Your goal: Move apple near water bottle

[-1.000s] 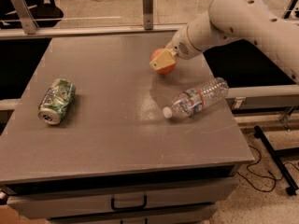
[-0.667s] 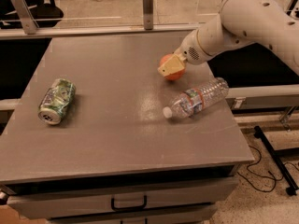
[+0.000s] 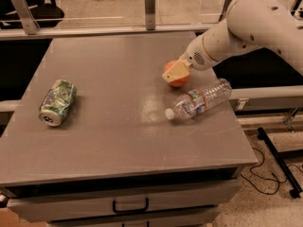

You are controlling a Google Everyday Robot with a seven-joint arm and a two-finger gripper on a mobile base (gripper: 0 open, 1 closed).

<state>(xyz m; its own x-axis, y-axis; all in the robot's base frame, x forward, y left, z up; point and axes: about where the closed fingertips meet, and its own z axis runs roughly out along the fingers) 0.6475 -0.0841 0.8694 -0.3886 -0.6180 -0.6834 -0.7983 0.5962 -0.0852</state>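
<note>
The apple (image 3: 177, 81), red-orange and round, is at the right middle of the grey table (image 3: 109, 84), partly covered by my gripper. My gripper (image 3: 174, 73) comes in from the upper right on a white arm, and its tan fingers (image 3: 176, 71) are opening at the apple. The apple sits low, at or just above the tabletop; I cannot tell if it touches. The water bottle (image 3: 200, 99), clear with a white cap and a coloured label, lies on its side just below and to the right of the apple, a small gap apart, cap pointing left.
A crushed green can (image 3: 57, 102) lies on its side at the table's left. A rail with upright posts (image 3: 149, 1) runs along the far edge. A drawer with a handle (image 3: 129, 206) is below the front edge. Cables and a stand foot (image 3: 279, 162) are on the floor at right.
My gripper has pushed the apple slightly right, closer to the water bottle. The bottle and can have not moved.
</note>
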